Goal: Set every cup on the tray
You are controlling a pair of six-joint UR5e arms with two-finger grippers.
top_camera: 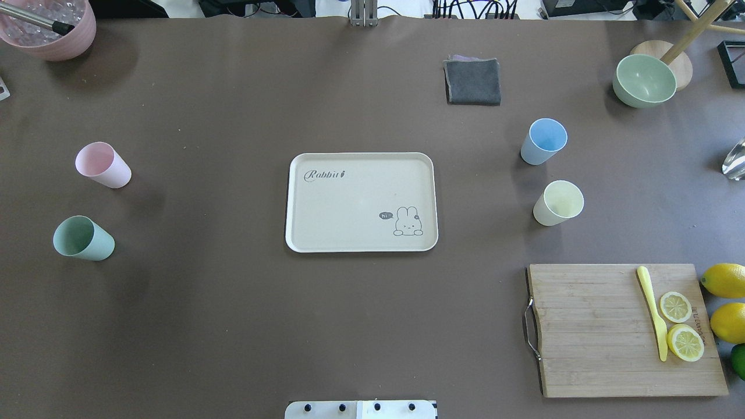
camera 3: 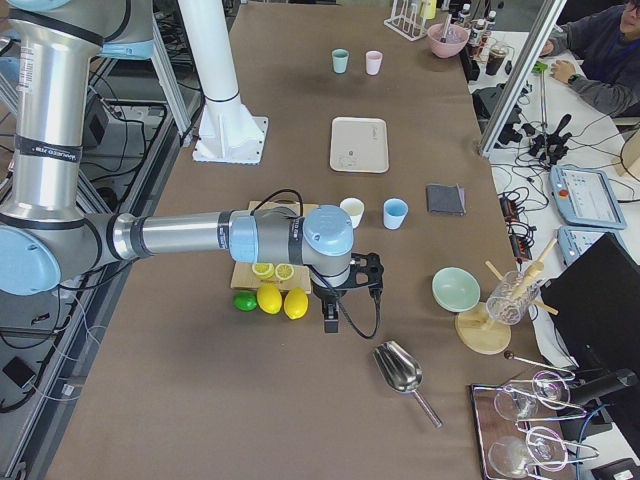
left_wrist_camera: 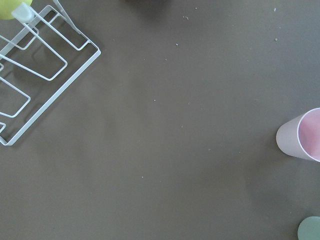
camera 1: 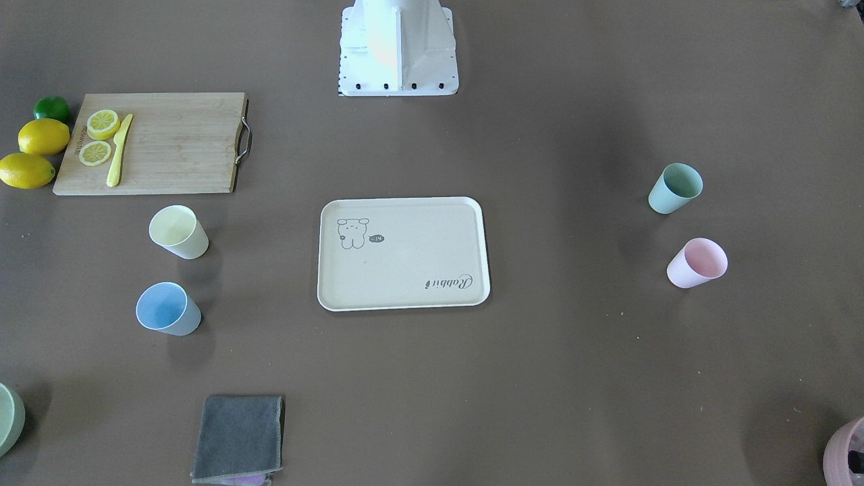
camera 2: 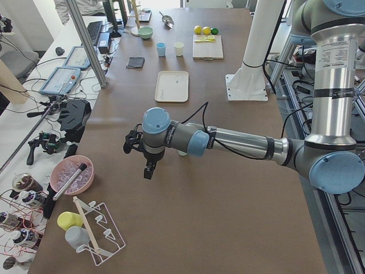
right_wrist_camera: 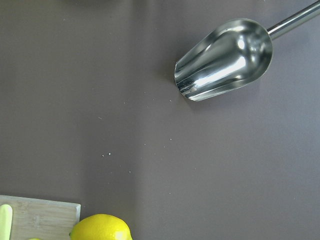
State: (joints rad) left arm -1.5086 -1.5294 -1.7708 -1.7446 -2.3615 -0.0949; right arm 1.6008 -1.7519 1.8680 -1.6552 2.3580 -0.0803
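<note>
The cream tray (top_camera: 361, 249) lies at the table's middle with nothing on it; it also shows in the front-facing view (camera 1: 405, 300). The pink cup (top_camera: 102, 164) and mint green cup (top_camera: 82, 238) stand on the table to its left. The light blue cup (top_camera: 543, 141) and pale yellow cup (top_camera: 559, 202) stand to its right. The left gripper (camera 2: 148, 170) hangs over bare table near the pink cup (left_wrist_camera: 301, 141). The right gripper (camera 3: 330, 318) hangs beside the lemons. Both show only in the side views, and both are wide open.
A wooden cutting board (top_camera: 588, 331) holds lemon slices and a yellow knife (top_camera: 653, 311), with whole lemons (top_camera: 724, 280) beside it. A grey cloth (top_camera: 472, 81), a green bowl (top_camera: 644, 80), a mauve pot (top_camera: 55, 41), a metal scoop (right_wrist_camera: 225, 59) and a wire rack (left_wrist_camera: 35, 70) lie around.
</note>
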